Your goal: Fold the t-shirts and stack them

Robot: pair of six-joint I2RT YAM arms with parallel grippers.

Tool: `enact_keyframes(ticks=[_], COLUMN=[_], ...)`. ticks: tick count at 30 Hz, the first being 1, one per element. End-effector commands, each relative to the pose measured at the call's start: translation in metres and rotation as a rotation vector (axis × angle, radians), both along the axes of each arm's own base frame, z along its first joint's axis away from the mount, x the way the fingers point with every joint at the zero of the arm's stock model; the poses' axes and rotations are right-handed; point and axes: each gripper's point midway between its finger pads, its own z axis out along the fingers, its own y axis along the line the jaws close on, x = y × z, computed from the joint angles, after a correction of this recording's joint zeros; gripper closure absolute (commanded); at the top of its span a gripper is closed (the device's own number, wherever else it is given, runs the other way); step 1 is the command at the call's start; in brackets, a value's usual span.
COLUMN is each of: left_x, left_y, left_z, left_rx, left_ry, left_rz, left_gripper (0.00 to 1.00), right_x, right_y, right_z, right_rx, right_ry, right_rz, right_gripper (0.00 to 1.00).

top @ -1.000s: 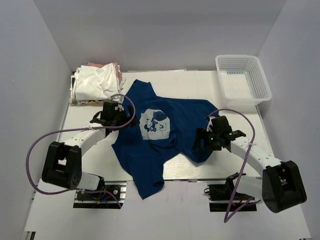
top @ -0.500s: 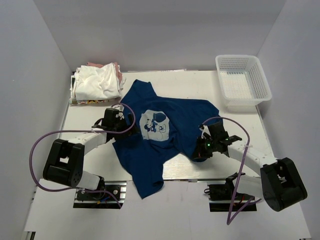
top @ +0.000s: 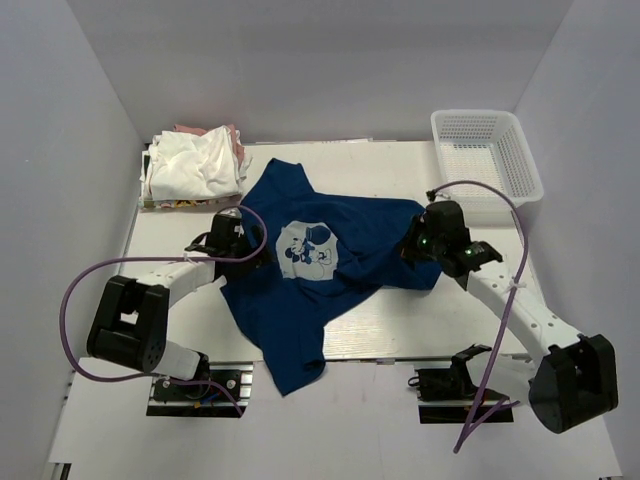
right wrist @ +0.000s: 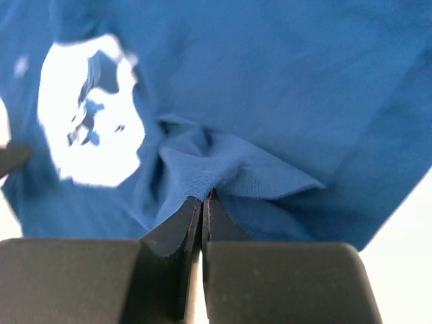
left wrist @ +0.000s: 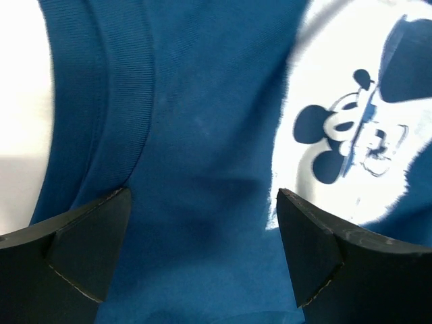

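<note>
**Right gripper pinched on the navy shirt, left gripper open over its collar**

Your right gripper has its jaws pressed together with a small peak of navy cloth caught between the tips. The folds radiating from that pinch show in the right wrist view. In the overhead view the right gripper sits at the right edge of the navy t-shirt, right of centre in the frame.

Your left gripper is spread wide with nothing between its fingers, and the cloth lies flat in the gap. Whether the tips touch the cloth, you cannot tell. The left wrist view shows the ribbed collar at upper left and the cartoon print at right. From overhead the left gripper sits at the shirt's left edge, beside the print.

The shirt lies spread and rumpled, print up, across the middle of the table, with its lower end hanging past the near edge. White t-shirts lie heaped at upper left, with a pink one behind them. The mesh basket stands at upper right.
</note>
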Motion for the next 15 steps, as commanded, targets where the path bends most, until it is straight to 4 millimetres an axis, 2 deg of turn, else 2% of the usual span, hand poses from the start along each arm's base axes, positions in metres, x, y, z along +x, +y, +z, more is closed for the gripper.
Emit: enact_keyframes(ticks=[1, 4, 5, 6, 7, 8, 10, 11, 12, 13, 14, 15], left_x=[-0.044, -0.035, -0.034, -0.033, -0.029, -0.029, -0.021, -0.019, -0.017, -0.009, -0.003, -0.001], left_y=[0.043, 0.057, 0.057, 0.061, 0.062, 0.062, 0.066, 0.065, 0.065, 0.064, 0.061, 0.060], left_z=[-0.036, -0.034, -0.035, -0.035, -0.036, -0.038, -0.036, -0.037, -0.040, -0.036, -0.034, -0.034], left_rx=[0.183, 0.241, 0.244, 0.270, 0.281, 0.286, 0.312, 0.318, 0.321, 0.318, 0.312, 0.309], left_ry=[0.212, 0.215, 0.225, 0.230, 0.233, 0.246, 0.239, 0.240, 0.236, 0.213, 0.199, 0.191], left_rz=[0.098, 0.165, 0.164, 0.175, 0.180, 0.179, 0.193, 0.183, 0.176, 0.170, 0.154, 0.155], left_gripper=[0.00, 0.00, 0.00, 0.00, 0.00, 0.00, 0.00, 0.00, 0.00, 0.00, 0.00, 0.00], right_x=[0.022, 0.030, 0.038, 0.045, 0.057, 0.066, 0.087, 0.098, 0.109, 0.119, 0.125, 0.137], right_y=[-0.035, -0.049, -0.049, -0.052, -0.057, -0.057, -0.062, -0.064, -0.062, -0.059, -0.056, -0.047], right_z=[-0.001, -0.022, -0.018, -0.024, -0.018, -0.025, -0.015, -0.020, -0.011, -0.004, -0.006, 0.002], right_rx=[-0.135, -0.199, -0.196, -0.211, -0.210, -0.223, -0.231, -0.264, -0.269, -0.261, -0.285, -0.263], right_ry=[0.030, 0.091, 0.074, 0.083, 0.057, 0.066, 0.012, 0.011, -0.022, -0.061, -0.072, -0.104], right_rz=[-0.168, -0.185, -0.197, -0.210, -0.234, -0.236, -0.254, -0.241, -0.234, -0.224, -0.171, -0.141], right_gripper=[1.00, 1.00, 1.00, 1.00, 1.00, 1.00, 1.00, 1.00, 1.00, 1.00, 1.00, 1.00])
